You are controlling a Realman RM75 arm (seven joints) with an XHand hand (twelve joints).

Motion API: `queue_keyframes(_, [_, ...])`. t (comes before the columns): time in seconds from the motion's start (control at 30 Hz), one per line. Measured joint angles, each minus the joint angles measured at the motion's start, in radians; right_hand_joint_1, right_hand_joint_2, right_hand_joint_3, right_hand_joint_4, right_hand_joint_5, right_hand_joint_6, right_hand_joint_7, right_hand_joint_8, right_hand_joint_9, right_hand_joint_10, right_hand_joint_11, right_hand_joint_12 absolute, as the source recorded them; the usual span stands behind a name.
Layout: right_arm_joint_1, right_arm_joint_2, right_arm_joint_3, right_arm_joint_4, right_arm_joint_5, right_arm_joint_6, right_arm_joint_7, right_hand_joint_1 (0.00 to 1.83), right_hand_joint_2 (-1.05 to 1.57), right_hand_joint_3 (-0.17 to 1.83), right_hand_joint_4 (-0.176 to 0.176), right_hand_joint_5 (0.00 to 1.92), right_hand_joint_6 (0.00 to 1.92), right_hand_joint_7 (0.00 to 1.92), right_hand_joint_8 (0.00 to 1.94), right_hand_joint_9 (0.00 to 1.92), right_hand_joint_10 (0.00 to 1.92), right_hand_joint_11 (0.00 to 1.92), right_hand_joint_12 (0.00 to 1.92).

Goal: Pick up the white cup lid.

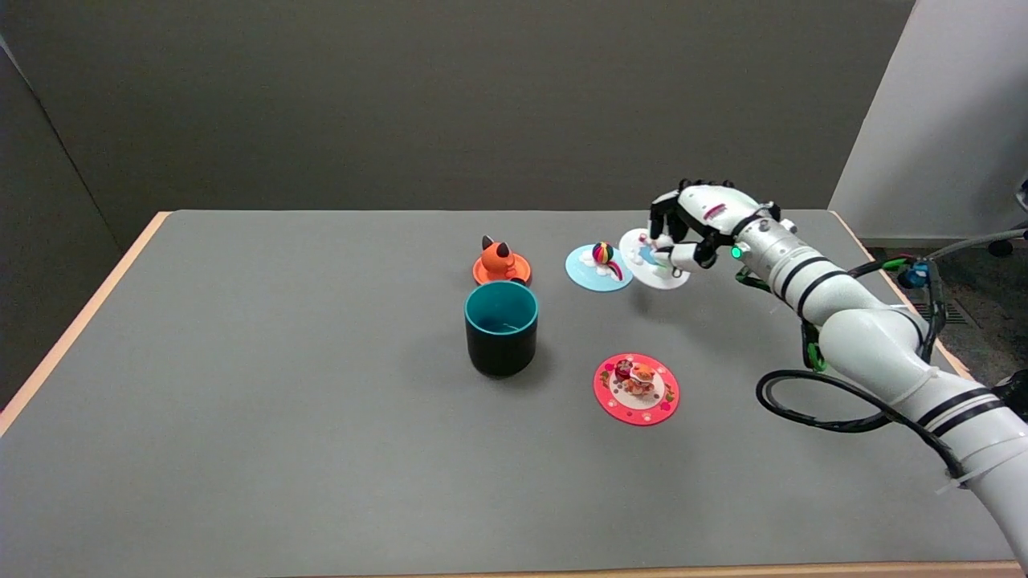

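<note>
Grey tabletop [241, 417] with wood edging spreads wide, its left half and near side bare. Near centre stands a teal cup [501, 327]; an orange cat lid [502, 266] sits just beyond it at 12 o'clock, a blue lid [596, 269] at 2 o'clock, a pink lid [637, 388] at 4 o'clock. Rightmost, the white cup lid [654, 261] is tilted, lifted off the surface, overlapping the blue lid's edge. The right hand [697, 227] pinches its right rim, fingers [662, 221] curled over the top.

No text, number or brand can be read; a small red mark on the right hand [697, 225] is too blurred.
</note>
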Motion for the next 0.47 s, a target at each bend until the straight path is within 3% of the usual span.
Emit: queue_keyframes(0.47, [0.022,0.02,-0.087,-0.169,0.02,-0.058,0.0,1.18,1.03,0.34,-0.004,0.82,1.19,0.86,1.38,0.84,0.88,0.44,0.24])
